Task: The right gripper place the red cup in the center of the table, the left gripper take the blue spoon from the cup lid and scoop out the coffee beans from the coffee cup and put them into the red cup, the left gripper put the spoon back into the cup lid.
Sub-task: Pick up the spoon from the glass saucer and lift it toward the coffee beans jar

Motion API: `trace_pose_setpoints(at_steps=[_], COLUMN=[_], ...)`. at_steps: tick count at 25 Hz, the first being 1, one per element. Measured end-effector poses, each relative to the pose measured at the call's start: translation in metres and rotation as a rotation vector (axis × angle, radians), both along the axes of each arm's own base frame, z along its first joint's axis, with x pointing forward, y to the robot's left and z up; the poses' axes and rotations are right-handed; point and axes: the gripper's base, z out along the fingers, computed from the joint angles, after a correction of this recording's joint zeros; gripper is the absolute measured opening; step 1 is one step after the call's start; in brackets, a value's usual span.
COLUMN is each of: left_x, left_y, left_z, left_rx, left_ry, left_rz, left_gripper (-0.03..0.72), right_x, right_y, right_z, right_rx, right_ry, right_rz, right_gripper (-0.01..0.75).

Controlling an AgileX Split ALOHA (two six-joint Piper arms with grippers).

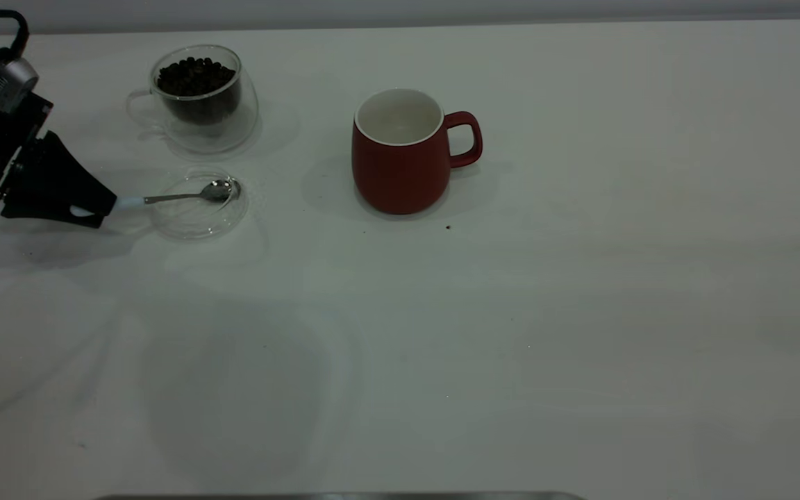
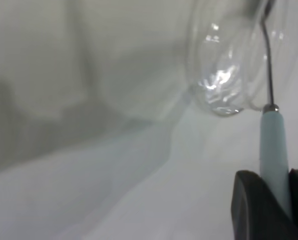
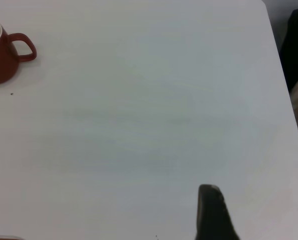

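The red cup [image 1: 400,163] stands upright near the table's [image 1: 511,333] middle, white inside, handle to the right; the right wrist view shows it far off [image 3: 1,57]. At the back left is the coffee cup [image 1: 198,97], filled with coffee beans [image 1: 195,75]. In front of it lies the cup lid [image 1: 198,208]. The blue spoon's [image 1: 185,196] steel bowl sits over the lid. My left gripper [image 1: 105,208] is shut on its pale blue handle [image 2: 274,145], just left of the lid [image 2: 224,75]. My right gripper [image 3: 276,197] is open over bare table, out of the exterior view, with one finger [image 3: 211,210] showing.
One stray bean [image 1: 448,226] lies just in front of the red cup on its right side. The table's far edge [image 1: 400,24] runs behind the coffee cup. A dark object [image 3: 296,45] stands beyond the table's edge in the right wrist view.
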Motion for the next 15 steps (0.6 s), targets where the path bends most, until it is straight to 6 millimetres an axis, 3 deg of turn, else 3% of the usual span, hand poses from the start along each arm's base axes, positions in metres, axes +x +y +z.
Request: trace_pose_setpoints(at_steps=[10,15], left_x=[-0.006,-0.003], left_y=[0.004,0.007], left_z=[0.007,0.029], left_rx=[-0.002,0.029], left_ry=[0.048,0.046], left_rz=[-0.045,-0.045], left_gripper=[0.126,0.126], right_x=[0.000,0.000], right_y=[0.000,0.000], right_z=[0.000,0.000], right_rx=[0.000,0.000], right_ry=[0.000,0.000], right_rz=[0.000,0.000], right_gripper=[0.479,0.479])
